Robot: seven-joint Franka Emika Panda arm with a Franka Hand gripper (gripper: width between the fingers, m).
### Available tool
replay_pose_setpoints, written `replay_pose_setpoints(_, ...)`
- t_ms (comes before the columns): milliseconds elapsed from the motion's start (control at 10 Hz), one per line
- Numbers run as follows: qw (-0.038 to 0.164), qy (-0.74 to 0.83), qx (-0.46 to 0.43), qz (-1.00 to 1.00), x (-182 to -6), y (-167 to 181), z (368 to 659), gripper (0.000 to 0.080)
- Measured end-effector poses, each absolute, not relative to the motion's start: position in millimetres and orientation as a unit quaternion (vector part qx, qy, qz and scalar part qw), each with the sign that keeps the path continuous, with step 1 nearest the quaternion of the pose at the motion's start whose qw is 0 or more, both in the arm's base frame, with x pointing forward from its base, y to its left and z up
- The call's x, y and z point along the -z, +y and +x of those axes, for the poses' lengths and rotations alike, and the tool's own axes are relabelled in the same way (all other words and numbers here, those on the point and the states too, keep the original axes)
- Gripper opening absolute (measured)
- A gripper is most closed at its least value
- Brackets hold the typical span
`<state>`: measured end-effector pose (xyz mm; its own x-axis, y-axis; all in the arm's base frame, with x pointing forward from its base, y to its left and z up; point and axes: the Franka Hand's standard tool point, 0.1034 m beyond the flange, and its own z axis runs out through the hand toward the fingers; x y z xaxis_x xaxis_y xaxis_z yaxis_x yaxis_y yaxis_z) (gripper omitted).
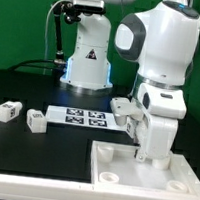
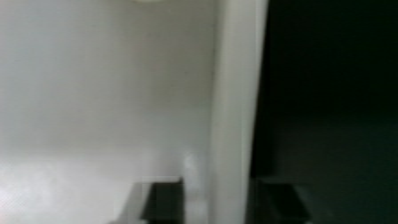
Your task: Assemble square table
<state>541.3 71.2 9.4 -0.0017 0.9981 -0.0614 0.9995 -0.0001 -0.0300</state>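
Gripper [image 1: 142, 153] stands low over the square table slab [image 1: 106, 161] at the exterior view's right, jaws hidden there. Only the wrist view shows its fingers [image 2: 160, 203] either side of the slab's rim [image 2: 235, 100] — most likely pinching it. At nine o'clock, well apart, lie a leg [image 1: 35, 121] and a second leg [image 1: 6, 109]; at ten o'clock — the marker board [image 1: 81, 116].

Bare tabletop [image 1: 24, 87] lies open between the loose legs [image 1: 7, 109] and the robot base [image 1: 89, 62]; the arm [image 1: 161, 95] stands over the slab [image 1: 116, 165].
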Motion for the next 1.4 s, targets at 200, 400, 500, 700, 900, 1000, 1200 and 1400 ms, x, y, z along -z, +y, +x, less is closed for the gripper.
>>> replay_pose_setpoints(200,0.011,0.707,0.032,0.706,-9.4,71,541,0.0438)
replay_pose_setpoints(400,0.011,0.707,0.032,0.706,-9.3,71,541,0.0632)
replay_pose_setpoints(500,0.011,0.707,0.032,0.706,-9.3,71,541,0.0632)
replay_pose_setpoints(700,0.011,0.707,0.032,0.706,-9.3,71,541,0.0646)
replay_pose_setpoints(900,0.011,0.707,0.033,0.706,-9.2,71,541,0.0649)
replay_pose_setpoints(1000,0.011,0.707,0.032,0.707,-9.6,71,541,0.0649)
replay_pose_setpoints(1200,0.026,0.637,0.011,0.771,-32.7,71,524,0.0649)
replay_pose_setpoints(1400,0.032,0.559,0.017,0.828,-52.5,88,515,0.0649)
